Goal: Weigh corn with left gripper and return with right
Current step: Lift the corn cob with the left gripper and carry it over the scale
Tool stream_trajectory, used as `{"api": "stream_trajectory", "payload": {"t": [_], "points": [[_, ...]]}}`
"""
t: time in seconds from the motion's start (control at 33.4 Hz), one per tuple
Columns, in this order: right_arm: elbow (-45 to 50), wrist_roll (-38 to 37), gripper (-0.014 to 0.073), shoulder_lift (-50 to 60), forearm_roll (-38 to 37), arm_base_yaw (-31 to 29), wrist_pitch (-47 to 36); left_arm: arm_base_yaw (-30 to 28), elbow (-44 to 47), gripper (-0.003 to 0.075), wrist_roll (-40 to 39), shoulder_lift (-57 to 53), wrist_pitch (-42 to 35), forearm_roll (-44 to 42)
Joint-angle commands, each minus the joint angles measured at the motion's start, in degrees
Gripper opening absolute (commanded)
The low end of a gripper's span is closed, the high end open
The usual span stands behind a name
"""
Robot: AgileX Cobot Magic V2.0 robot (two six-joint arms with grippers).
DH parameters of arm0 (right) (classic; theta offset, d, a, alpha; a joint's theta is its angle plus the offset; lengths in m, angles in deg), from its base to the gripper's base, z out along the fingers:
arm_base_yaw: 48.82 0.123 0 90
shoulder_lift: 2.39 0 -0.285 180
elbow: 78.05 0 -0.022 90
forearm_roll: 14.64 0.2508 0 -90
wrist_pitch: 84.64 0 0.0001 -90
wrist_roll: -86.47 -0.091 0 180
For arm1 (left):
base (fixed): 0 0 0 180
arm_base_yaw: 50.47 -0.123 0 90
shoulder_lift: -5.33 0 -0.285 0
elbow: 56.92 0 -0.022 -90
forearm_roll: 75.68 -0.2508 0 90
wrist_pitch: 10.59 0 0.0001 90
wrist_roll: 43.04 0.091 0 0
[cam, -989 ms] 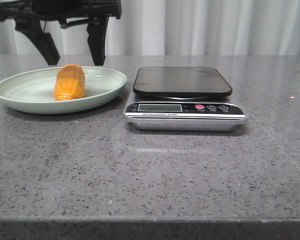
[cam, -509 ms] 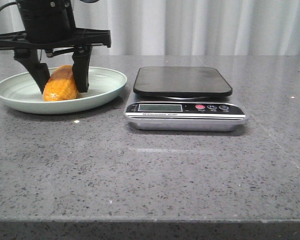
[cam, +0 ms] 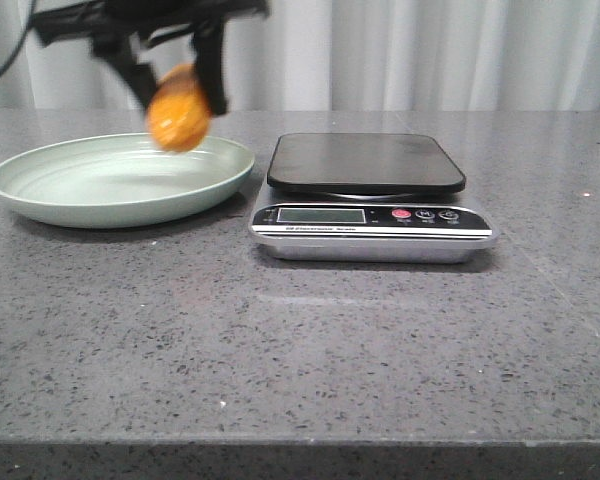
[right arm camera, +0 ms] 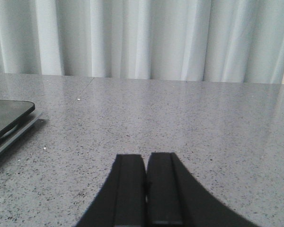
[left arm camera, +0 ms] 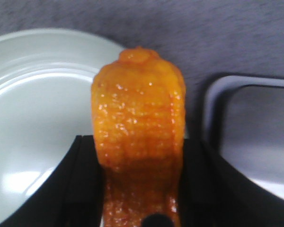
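Blurred left gripper (cam: 180, 95) clamped on corn (cam: 178, 120), lifted above plate (cam: 40, 195); best carried level w/ steady grip, lowered mid scale (cam: 365, 163) platform; right gripper (right arm camera: 146, 189) fingers together, idle.

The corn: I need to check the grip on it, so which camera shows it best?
The left wrist view: the corn fills the frame, sharp and glossy, clamped between the left gripper's dark fingers. The front view shows it only as a blurred orange blob lifted above the plate. The right wrist view misses it.
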Motion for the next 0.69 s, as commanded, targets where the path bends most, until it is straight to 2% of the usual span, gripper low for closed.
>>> {"api": "stream_trajectory", "payload": {"t": [0.0,0.15,0.27,0.6,0.66], "points": [[-0.41,0.40,0.0148,0.98,0.02,-0.19,-4.79,3.15,-4.49,0.0129,1.86,-2.31,-4.50,0.26],[-0.41,0.40,0.0148,0.98,0.02,-0.19,-4.79,6.60,-7.62,0.0132,2.74,0.12,-4.75,0.29],[-0.41,0.40,0.0148,0.98,0.02,-0.19,-4.79,8.45,-8.44,0.0170,2.74,1.86,-5.08,0.54],[-0.41,0.40,0.0148,0.98,0.02,-0.19,-4.79,9.00,-8.44,0.0458,2.88,5.01,-4.84,5.67],[-0.41,0.40,0.0148,0.98,0.02,-0.19,-4.79,9.00,-8.44,0.0486,2.88,5.01,-4.98,5.67]]}}
